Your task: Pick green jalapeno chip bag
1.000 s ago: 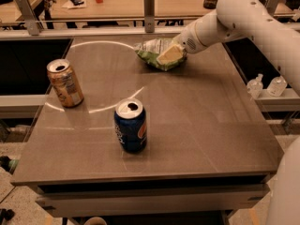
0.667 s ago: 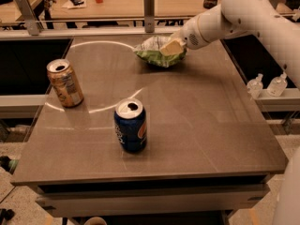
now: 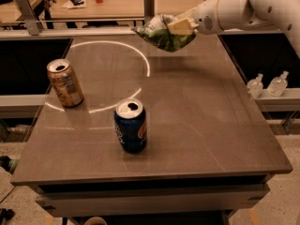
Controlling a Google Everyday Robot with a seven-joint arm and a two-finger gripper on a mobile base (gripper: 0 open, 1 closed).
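Note:
The green jalapeno chip bag (image 3: 161, 34) is a crumpled light green foil bag with silver patches. It hangs in the air above the far edge of the table (image 3: 197, 121), clear of the surface. My gripper (image 3: 180, 27) reaches in from the upper right on a white arm and is shut on the bag's right side. Its cream-coloured fingers (image 3: 180, 26) press into the foil.
A blue soda can (image 3: 131, 125) stands near the table's front centre. A tan-orange can (image 3: 65, 83) stands at the left. Two clear bottles (image 3: 267, 85) sit on a ledge to the right. A second table (image 3: 112, 3) with a red cup lies behind.
The gripper has lifted the chip bag off the table surface and raised it up and slightly away. The cans have not moved.

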